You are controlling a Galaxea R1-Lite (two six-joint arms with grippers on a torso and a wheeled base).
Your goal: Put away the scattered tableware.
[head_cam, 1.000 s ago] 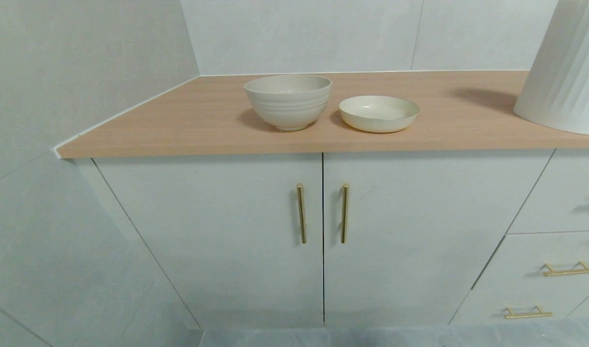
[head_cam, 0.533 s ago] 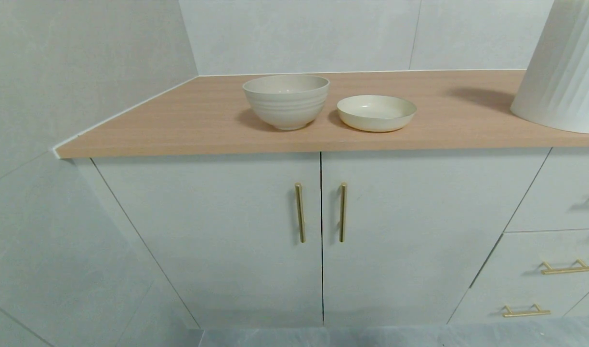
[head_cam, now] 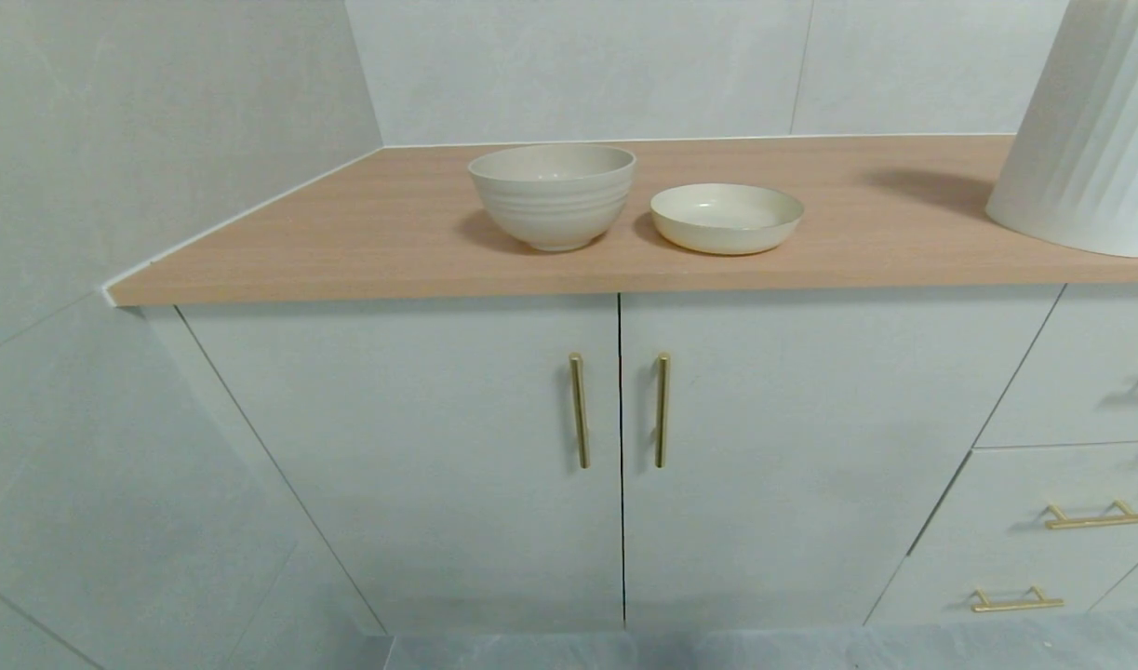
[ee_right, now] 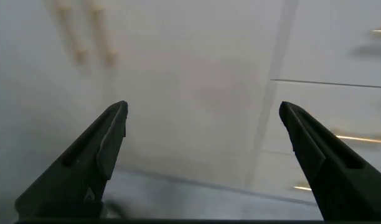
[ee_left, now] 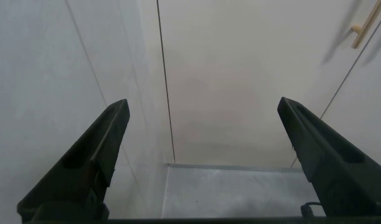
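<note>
A deep beige ribbed bowl stands on the wooden countertop, and a shallow cream dish sits just to its right, a small gap between them. My left gripper is open, low down, facing the white cabinet front and the floor. My right gripper is open too, pointed at the cabinet doors and drawers with nothing between its fingers.
Below the counter are two shut white cabinet doors with upright gold handles. Drawers with gold pulls are at the lower right. A tall white ribbed vessel stands on the counter's right end. Tiled walls close off the left and back.
The head view shifted very slightly between one second ago and now; bowl and dish keep their places on the counter.
</note>
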